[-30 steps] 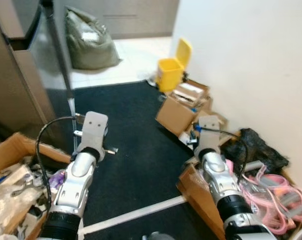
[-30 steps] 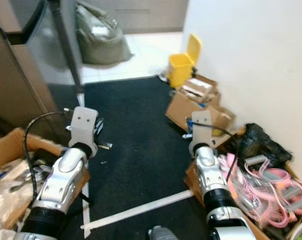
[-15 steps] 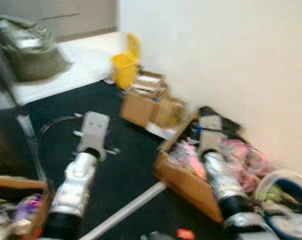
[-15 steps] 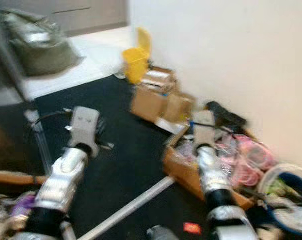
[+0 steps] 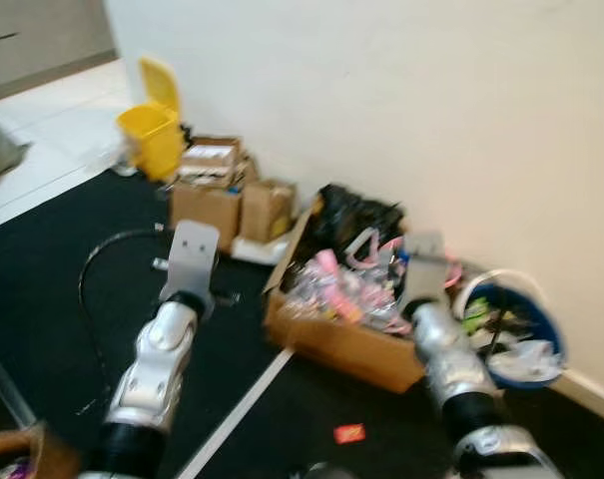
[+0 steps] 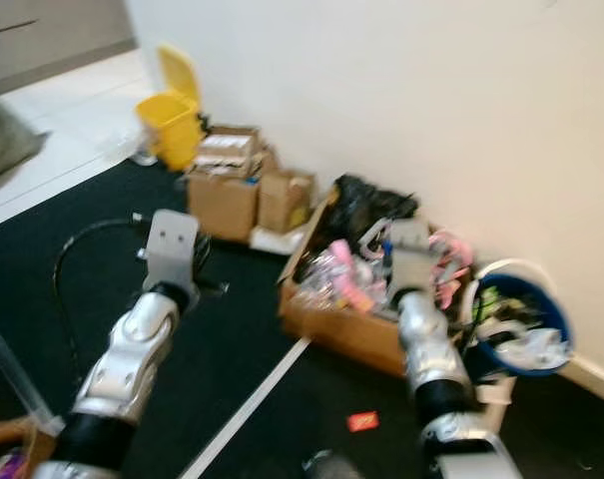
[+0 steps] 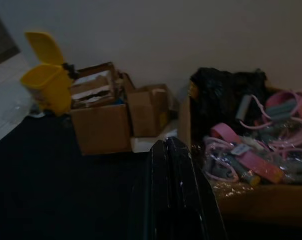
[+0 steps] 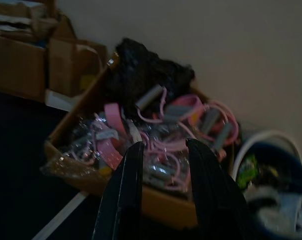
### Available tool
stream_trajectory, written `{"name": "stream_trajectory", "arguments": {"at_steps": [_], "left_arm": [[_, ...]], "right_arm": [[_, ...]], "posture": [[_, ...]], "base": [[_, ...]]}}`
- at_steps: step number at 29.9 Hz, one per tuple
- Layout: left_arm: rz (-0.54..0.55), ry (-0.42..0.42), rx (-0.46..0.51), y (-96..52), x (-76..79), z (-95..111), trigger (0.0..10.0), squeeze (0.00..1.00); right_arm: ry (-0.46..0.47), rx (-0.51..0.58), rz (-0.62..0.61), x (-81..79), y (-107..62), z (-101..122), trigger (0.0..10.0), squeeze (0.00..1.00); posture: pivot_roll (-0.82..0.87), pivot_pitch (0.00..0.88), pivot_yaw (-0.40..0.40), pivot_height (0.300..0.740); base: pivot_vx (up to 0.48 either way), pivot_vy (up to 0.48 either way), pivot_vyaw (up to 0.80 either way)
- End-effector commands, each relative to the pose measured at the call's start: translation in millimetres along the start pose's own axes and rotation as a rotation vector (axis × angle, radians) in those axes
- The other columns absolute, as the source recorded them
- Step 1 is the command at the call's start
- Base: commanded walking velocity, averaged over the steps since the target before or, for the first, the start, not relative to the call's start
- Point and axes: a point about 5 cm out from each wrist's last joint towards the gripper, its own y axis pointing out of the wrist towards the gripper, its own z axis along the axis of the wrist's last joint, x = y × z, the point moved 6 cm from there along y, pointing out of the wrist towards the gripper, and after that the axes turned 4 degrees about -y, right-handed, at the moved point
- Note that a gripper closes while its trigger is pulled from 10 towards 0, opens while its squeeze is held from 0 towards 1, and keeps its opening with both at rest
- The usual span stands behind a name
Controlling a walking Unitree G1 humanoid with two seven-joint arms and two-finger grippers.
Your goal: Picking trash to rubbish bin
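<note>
A yellow rubbish bin [image 5: 154, 134] with its lid up stands by the white wall at the far left, several steps ahead. A small red scrap [image 5: 348, 433] lies on the black carpet close in front of me, between my arms. My left gripper [image 7: 168, 143] is shut, held low over the carpet, and aims at the gap between the small cardboard boxes [image 7: 103, 117] and the big open box. My right gripper [image 8: 165, 145] is open with nothing between its fingers [image 8: 132, 165], and looks at the pink clutter in that box.
A big cardboard box [image 5: 333, 344] of pink straps and a black bag sits against the wall. Right of it stands a blue bucket [image 5: 509, 321] full of rubbish. A white tape line [image 5: 238, 413] crosses the carpet. Pale tiles [image 5: 42, 140] lie beyond the bin.
The whole picture has swung to the right: the bin has slid to the left of the picture and the bucket has come into view. Both arms keep their pose.
</note>
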Motion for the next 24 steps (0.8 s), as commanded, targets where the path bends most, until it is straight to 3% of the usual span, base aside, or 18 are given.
{"name": "stream_trajectory", "arguments": {"at_steps": [1, 24], "left_arm": [[-0.01, 0.008, -0.016, 0.4, 2.8, -4.2, 10.0, 0.0], [-0.012, 0.034, -0.019, 1.9, 1.6, -3.9, 10.0, 0.0]], "right_arm": [[-0.008, -0.012, -0.011, 3.5, -0.5, -2.9, 10.0, 0.0], [-0.007, -0.022, -0.013, 2.2, -1.1, -5.5, 10.0, 0.0]], "posture": [[0.05, 0.037, -0.022, 0.74], [0.05, 0.033, -0.022, 0.74]], "base": [[0.0, 0.0, -0.8], [0.0, 0.0, -0.8]]}}
